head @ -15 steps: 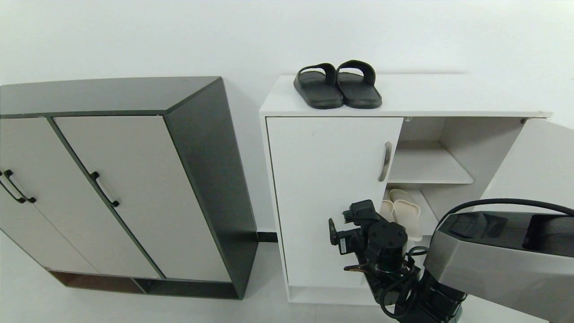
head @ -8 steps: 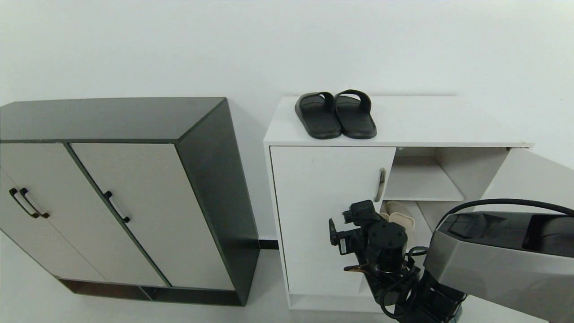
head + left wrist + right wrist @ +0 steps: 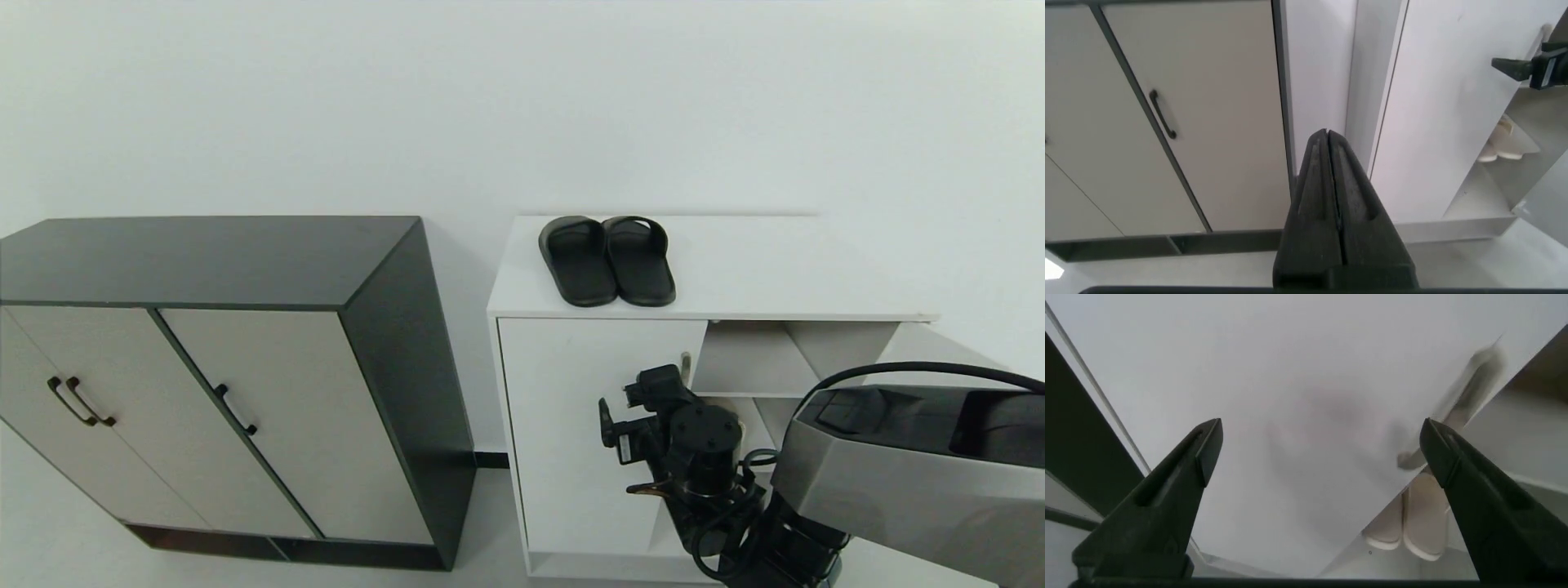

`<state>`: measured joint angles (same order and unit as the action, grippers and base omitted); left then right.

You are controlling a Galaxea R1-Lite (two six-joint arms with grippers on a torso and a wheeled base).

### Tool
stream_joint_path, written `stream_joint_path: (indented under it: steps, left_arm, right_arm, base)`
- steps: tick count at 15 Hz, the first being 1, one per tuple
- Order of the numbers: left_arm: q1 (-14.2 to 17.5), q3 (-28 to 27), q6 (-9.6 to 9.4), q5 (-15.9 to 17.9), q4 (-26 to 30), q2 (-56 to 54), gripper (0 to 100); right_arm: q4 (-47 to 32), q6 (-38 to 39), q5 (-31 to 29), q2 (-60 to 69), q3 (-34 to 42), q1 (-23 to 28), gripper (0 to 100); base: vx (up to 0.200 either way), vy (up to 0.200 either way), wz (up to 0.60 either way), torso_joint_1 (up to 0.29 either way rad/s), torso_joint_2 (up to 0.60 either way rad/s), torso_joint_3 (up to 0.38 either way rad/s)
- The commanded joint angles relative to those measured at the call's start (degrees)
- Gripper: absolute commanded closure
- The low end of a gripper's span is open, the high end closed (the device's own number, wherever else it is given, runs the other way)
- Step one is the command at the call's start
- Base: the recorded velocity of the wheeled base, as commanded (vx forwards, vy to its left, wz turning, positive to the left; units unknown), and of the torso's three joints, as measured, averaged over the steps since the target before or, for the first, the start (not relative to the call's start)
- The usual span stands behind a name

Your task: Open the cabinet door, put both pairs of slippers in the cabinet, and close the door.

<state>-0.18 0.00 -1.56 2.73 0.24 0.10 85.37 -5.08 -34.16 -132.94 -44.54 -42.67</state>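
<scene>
A pair of black slippers (image 3: 606, 260) lies side by side on top of the white cabinet (image 3: 759, 261). The cabinet's left door (image 3: 563, 425) is shut and its right door (image 3: 959, 353) stands swung open, baring the shelves. A cream pair of slippers (image 3: 1417, 524) rests on a lower shelf inside, also seen as cream slippers (image 3: 1501, 139). My right gripper (image 3: 629, 402) hangs open in front of the shut door near its handle (image 3: 1470, 380), holding nothing. My left gripper (image 3: 1327, 140) is shut and empty, low down before the gap between the two cabinets.
A dark cabinet (image 3: 204, 257) with three pale doors and black handles stands left of the white one, a narrow gap between them. A white wall runs behind both. The floor lies bare in front.
The whole head picture has shifted downward, so the camera has moved; the cream slippers have slipped behind my right arm. Slippers, doors and grippers keep their places.
</scene>
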Motion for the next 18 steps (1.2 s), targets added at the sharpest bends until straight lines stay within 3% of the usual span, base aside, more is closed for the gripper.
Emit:
stream_joint_path:
  steps: [1, 6, 9, 11, 15, 18]
  left_arm:
    - [0.0, 0.0, -0.02, 0.0, 0.0, 0.0, 100]
    - [0.0, 0.0, -0.02, 0.0, 0.0, 0.0, 100]
    - [0.0, 0.0, -0.02, 0.0, 0.0, 0.0, 100]
    - [0.0, 0.0, -0.11, 0.0, 0.0, 0.0, 100]
    - [0.0, 0.0, -0.11, 0.0, 0.0, 0.0, 100]
    - [0.0, 0.0, -0.11, 0.0, 0.0, 0.0, 100]
  right_arm:
    - [0.3, 0.1, 0.1, -0.9, 0.1, 0.1, 0]
    - [4.6, -1.2, 3.1, -2.5, 0.6, 0.5, 0]
    - [4.3, -2.6, 3.3, 0.0, 0.9, 0.9, 0]
    - [-2.8, -0.6, 3.2, 5.3, 0.9, 0.5, 0]
    - [-22.9, 10.8, 3.2, 17.3, -1.4, -3.5, 0]
    - [-32.1, 15.8, 3.2, 21.1, -3.3, -4.0, 0]
  base:
    - [0.0, 0.0, 0.0, 0.242, -0.57, -0.33]
    - [0.0, 0.0, 0.0, 0.244, -0.56, -0.306]
    - [0.0, 0.0, 0.0, 0.041, -0.07, -0.041]
    - [0.0, 0.0, 0.0, 0.0, 0.0, 0.0]
    - [0.0, 0.0, 0.0, 0.0, 0.0, 0.0]
    - [0.0, 0.0, 0.0, 0.0, 0.0, 0.0]
